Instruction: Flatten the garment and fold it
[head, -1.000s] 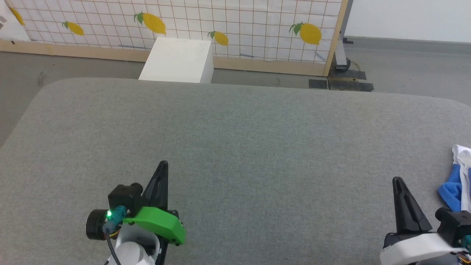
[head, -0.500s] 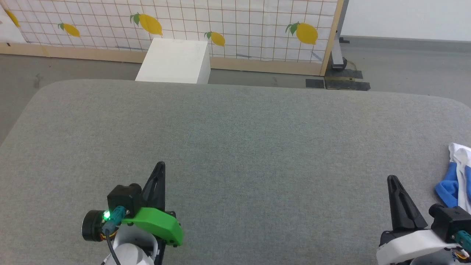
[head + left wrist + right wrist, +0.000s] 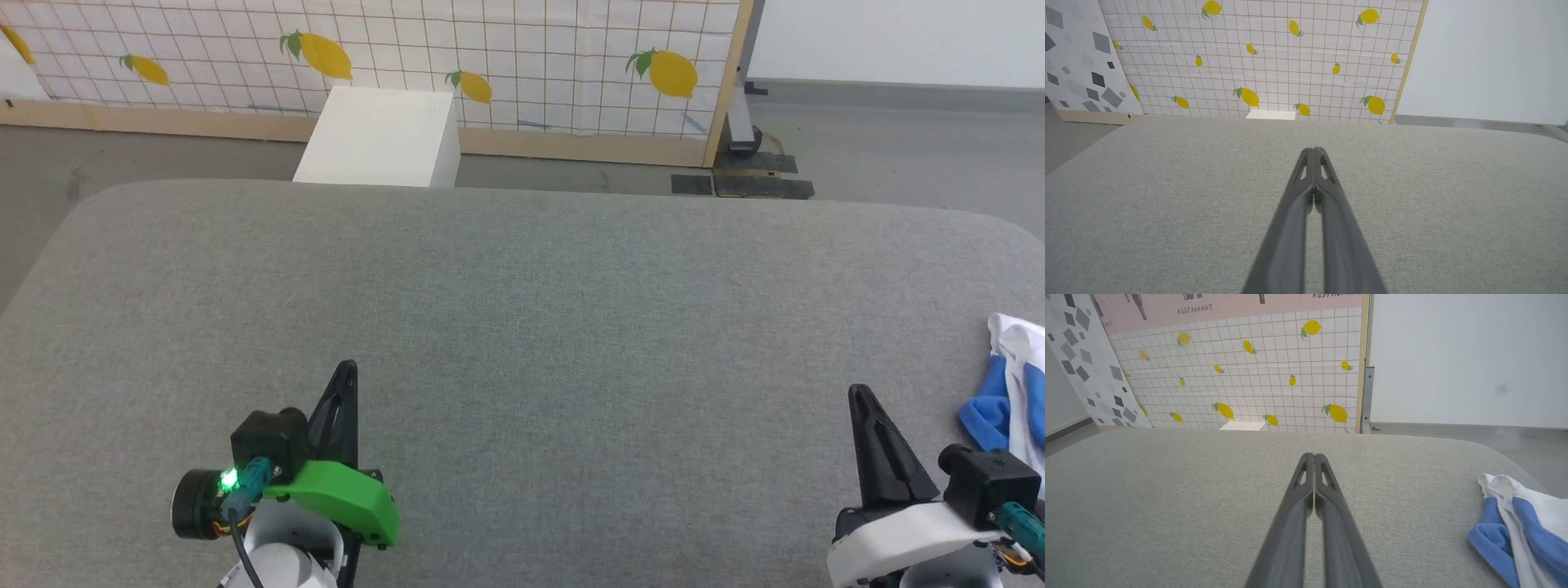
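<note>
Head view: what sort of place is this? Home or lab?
Probably a staged lab set, not a home: a freestanding lemon-print backdrop panel in a wooden frame, a large grey padded work surface, and a plain white box on a grey floor.

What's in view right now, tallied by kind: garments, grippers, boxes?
Garments: 1, the garment, bunched at the far right.
Grippers: 2, left gripper and right gripper, both shut and empty.
Boxes: 1, white box at the back.
Total: 4.
</note>
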You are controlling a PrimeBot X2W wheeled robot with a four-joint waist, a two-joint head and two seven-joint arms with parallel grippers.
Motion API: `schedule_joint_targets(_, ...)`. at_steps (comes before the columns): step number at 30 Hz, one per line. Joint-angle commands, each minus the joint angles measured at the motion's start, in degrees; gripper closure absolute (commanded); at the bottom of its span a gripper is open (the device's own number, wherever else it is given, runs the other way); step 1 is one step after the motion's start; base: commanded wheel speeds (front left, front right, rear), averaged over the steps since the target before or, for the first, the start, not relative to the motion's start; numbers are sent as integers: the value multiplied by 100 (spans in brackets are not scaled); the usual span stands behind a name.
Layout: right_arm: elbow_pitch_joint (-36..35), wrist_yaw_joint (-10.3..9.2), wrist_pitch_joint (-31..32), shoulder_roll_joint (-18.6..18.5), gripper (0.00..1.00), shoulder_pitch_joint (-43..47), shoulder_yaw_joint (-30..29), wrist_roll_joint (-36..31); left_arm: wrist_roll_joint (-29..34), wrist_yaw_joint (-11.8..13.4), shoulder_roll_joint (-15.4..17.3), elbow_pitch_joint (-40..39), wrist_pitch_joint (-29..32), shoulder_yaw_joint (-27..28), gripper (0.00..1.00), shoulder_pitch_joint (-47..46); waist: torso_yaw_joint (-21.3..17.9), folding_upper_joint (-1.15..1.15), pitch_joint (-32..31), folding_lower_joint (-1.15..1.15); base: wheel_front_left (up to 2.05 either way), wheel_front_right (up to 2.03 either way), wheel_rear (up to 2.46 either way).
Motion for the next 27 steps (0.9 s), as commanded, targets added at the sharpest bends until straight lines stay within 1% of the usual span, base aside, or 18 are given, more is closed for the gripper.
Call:
schedule_joint_targets(1, 16, -4, 28, 4, 100, -117, 25, -86, 92, 34, -27, -60, 26, 26, 100, 83, -7, 0, 0, 0, 0, 0, 0)
schedule_joint_targets(27, 52, -6, 239, 6, 100, -288, 180, -332, 381, 140, -44, -422, 344, 208, 100, 245, -132, 0, 0, 0, 0, 0, 0)
